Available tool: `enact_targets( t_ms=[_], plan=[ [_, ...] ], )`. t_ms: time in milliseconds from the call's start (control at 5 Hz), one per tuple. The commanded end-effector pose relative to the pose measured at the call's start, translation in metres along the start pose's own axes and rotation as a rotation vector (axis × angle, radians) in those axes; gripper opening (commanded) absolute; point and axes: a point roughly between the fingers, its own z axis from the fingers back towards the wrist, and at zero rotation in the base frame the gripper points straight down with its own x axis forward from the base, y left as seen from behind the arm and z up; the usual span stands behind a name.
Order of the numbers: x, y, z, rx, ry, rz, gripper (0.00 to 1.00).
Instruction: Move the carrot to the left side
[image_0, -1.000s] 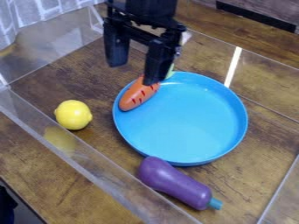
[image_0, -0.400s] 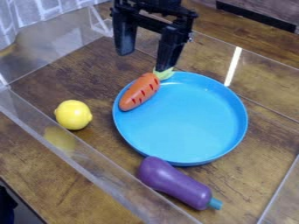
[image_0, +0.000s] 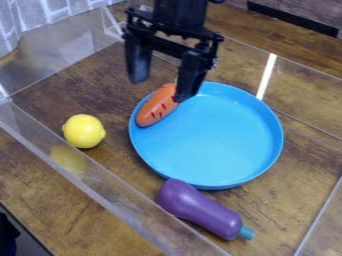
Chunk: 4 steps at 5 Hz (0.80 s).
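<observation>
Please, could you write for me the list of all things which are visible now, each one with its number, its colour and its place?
carrot: one, orange with dark marks, at the upper left part of the plate, below the gripper in the picture
plate: one, blue, round, in the middle of the wooden surface
lemon: one, yellow, left of the plate
eggplant: one, purple with a blue-green tip, below the plate in the picture
wooden surface: one, brown, under the things
clear wall: one, transparent, along the lower left
gripper: one, black, open, at the top, its fingers spread apart
</observation>
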Motion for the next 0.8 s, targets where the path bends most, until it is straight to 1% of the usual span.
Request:
enact_targets(
  t_ms=[0, 200, 400, 600],
  plan=[
    [-0.006, 0.006, 0.017, -0.021, -0.056, 0.031, 1.00],
    [0.000, 0.012, 0.021, -0.032, -0.061, 0.047, 1.00],
    [0.009, 0.011, 0.022, -0.022, -0.055, -0.055, 1.00],
    [0.018, 0.006, 0.021, 0.007, -0.037, -0.212, 1.00]
  ],
)
